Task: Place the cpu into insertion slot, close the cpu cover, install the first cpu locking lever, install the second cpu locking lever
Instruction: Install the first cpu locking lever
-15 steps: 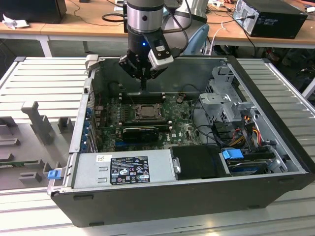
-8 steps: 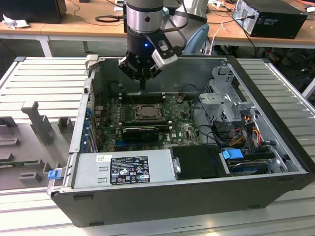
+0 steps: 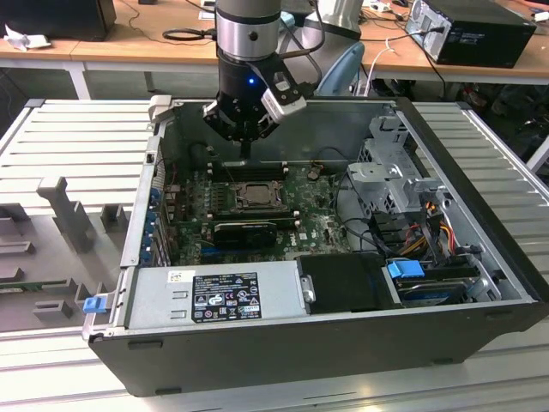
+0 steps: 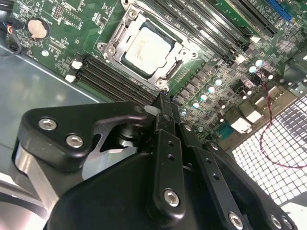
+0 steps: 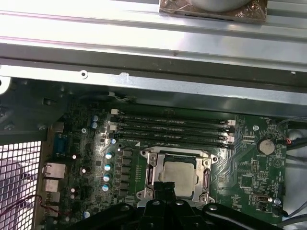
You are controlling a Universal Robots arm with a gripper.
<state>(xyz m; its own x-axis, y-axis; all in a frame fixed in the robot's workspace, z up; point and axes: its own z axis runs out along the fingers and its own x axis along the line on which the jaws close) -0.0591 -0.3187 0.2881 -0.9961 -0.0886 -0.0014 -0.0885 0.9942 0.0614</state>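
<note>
While my gripper (image 3: 246, 148) hangs over the motherboard (image 3: 322, 219) inside the open computer case (image 3: 480, 283), its two fingers (image 4: 165, 143) are clenched together with nothing pinched between them, tips just beside the edge of the insertion slot (image 5: 159, 172) in both wrist views; touching the board or not, can't tell. Headcount: one cpu (image 4: 146, 50), one insertion slot, one cpu cover (image 4: 117, 32). The cpu sits in the slot, lying flat, tan-grey face up. It's square so there's no real long axis, but its edges line up with the slot's rim. The cover lies down flat around it, chip showing through the window. On one side of the slot I count four long black memory slots (image 5: 170, 129) in the first wrist view, their long axis parallel to that edge, plus one coin battery (image 5: 265, 146) on the board nearby
</note>
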